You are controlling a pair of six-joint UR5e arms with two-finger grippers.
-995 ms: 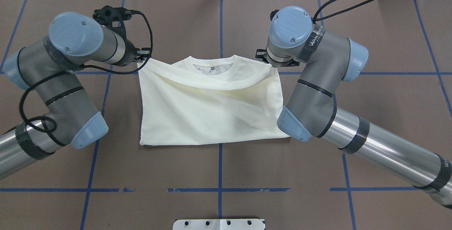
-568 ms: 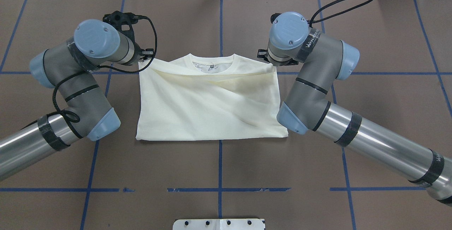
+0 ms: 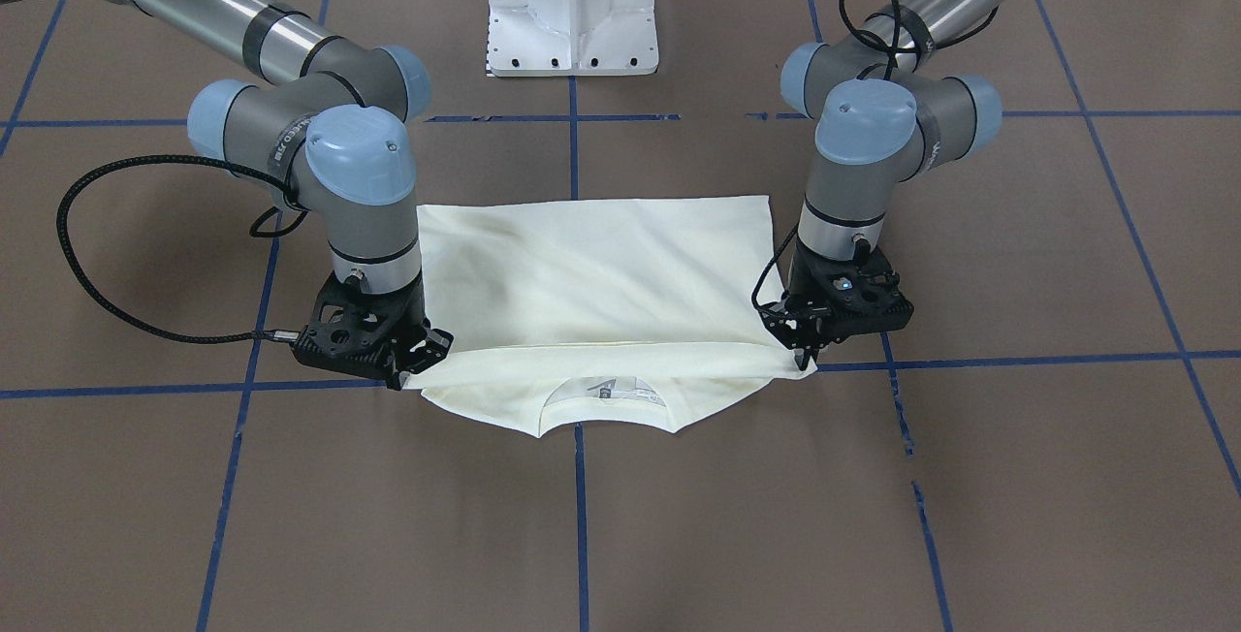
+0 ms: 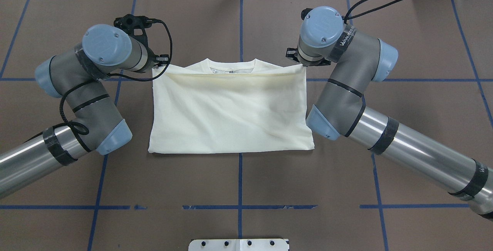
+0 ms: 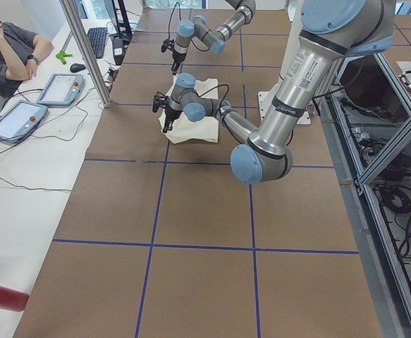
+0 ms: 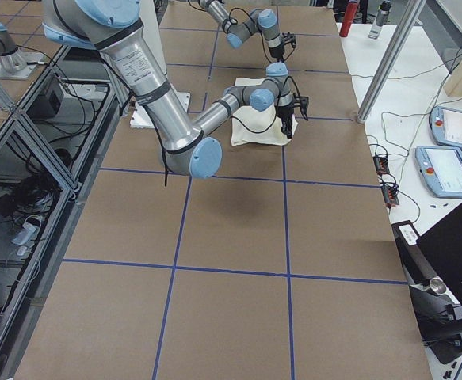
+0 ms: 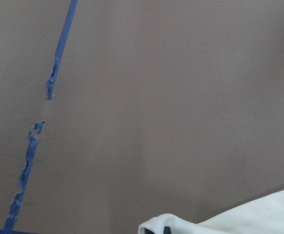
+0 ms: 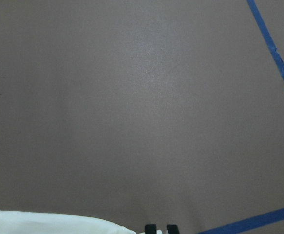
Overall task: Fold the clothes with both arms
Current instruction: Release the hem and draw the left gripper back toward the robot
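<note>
The cream T-shirt [image 4: 231, 112] lies folded on the brown table, plain side up, with its collar [image 4: 231, 66] at the far edge; it also shows in the front view [image 3: 591, 293]. The printed neck label is visible. The folded-over edge runs straight and taut just below the collar. My left gripper [image 4: 158, 64] is shut on that edge's left corner, also in the front view [image 3: 805, 357]. My right gripper [image 4: 302, 62] is shut on the right corner, also in the front view [image 3: 415, 375]. The left wrist view shows cloth [image 7: 229, 224] at the bottom; the right wrist view shows cloth [image 8: 44, 222] beside the fingertips [image 8: 151, 228].
A white pedestal base [image 4: 238, 244] stands at the near table edge. Blue tape lines [image 4: 240, 181] grid the brown surface. At the far side, an operator [image 5: 8, 49] sits with tablets [image 5: 57, 88]. A red bottle [image 5: 1, 296] lies at the table's left end.
The sagging folded edge has been pulled straight and taut. My right gripper moved outward and a little farther away; my left gripper shifted slightly. Both keep their hold on the corners.
</note>
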